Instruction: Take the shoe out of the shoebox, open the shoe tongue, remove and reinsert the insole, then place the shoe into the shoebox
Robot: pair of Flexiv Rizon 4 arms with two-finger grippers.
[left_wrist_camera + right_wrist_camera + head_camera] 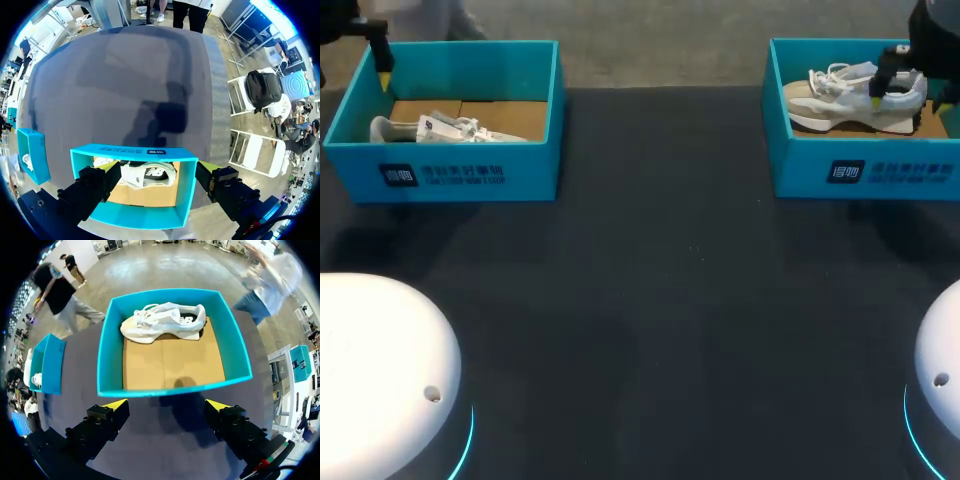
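Two blue shoeboxes stand at the table's far side. The left shoebox [450, 115] holds a white shoe [440, 128] lying low against its front wall. In the right shoebox [860, 130] a white and beige shoe [855, 95] rests on its sole. My left gripper [382, 75] hangs open above the left box's far left corner. In the left wrist view that shoe [147, 175] and its box [135, 152] lie between the spread fingers of the left gripper [157, 180]. My right gripper [912, 85] hovers open over the right shoe; its wrist view shows the shoe [165, 322] ahead of the right gripper [166, 405], untouched.
The dark table [660, 300] stretches between and in front of the boxes. White rounded robot bases [380, 370] [940, 360] sit at the near corners. Each wrist view also catches the other box off to the side [32, 155] [47, 365].
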